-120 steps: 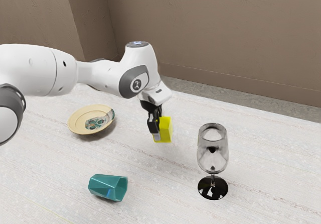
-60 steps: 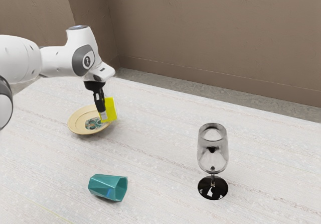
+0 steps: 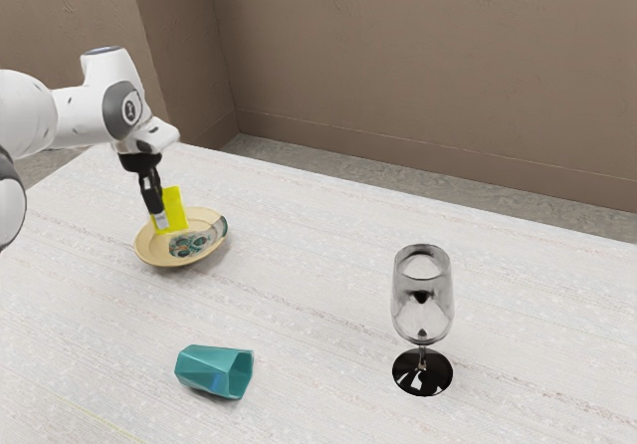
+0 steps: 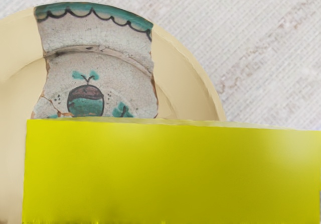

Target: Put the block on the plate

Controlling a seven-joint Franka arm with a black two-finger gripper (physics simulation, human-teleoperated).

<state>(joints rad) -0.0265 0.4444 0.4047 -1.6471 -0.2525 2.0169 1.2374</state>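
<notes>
Over the plate (image 3: 149,251), claw (image 3: 162,221) clamped on yellow block (image 3: 176,210), rim (image 4: 198,76) curving beyond its edge, cup (image 3: 204,369) well apart.

Our arm (image 3: 78,117) reaches in from the exterior view's left, its white links running roughly level to the wrist (image 3: 123,108). There it bends, with a rounded white housing rising above the joint and the black gripper (image 3: 160,218) hanging below. We point the gripper down, slightly tilted, its tips leaning toward the exterior view's right. Our fingers (image 3: 152,200) are closed in a grip, dark above and paler at the ends.
</notes>
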